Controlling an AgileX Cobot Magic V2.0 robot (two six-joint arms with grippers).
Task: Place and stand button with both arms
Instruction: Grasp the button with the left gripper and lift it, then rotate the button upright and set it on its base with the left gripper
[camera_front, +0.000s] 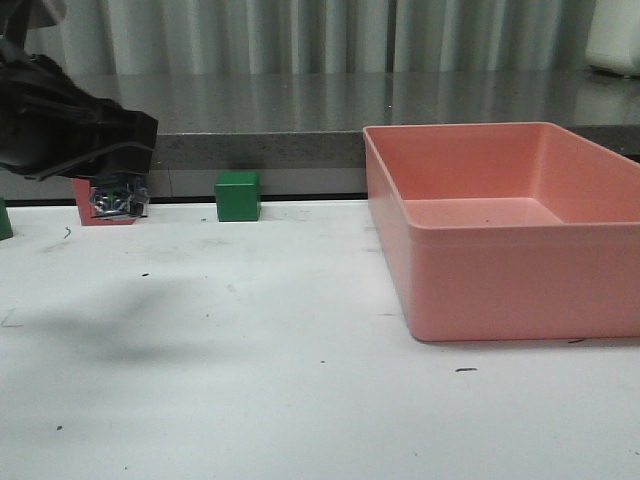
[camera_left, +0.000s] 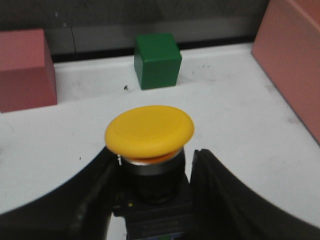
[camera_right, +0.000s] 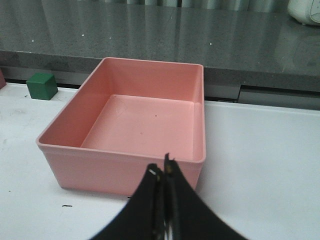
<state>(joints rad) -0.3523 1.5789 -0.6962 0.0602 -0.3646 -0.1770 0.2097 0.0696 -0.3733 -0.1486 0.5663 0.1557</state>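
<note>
Holding one button (camera_left: 149, 131), left gripper (camera_left: 152, 192); green cube (camera_left: 157, 60) on the table

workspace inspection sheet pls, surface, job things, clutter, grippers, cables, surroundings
surface: white table, scuffed with small dark marks.
job's things: button, yellow cap showing, gripped by its black body in the left gripper.
clutter: green cube; pink bin, nothing in it; red block; another green item at the front view's left edge, cut off.
grippers: left shut on the button; right gripper shut, nothing between its fingers, near the bin.
cables: nothing seen.
surroundings: grey counter, pale curtain behind.
</note>
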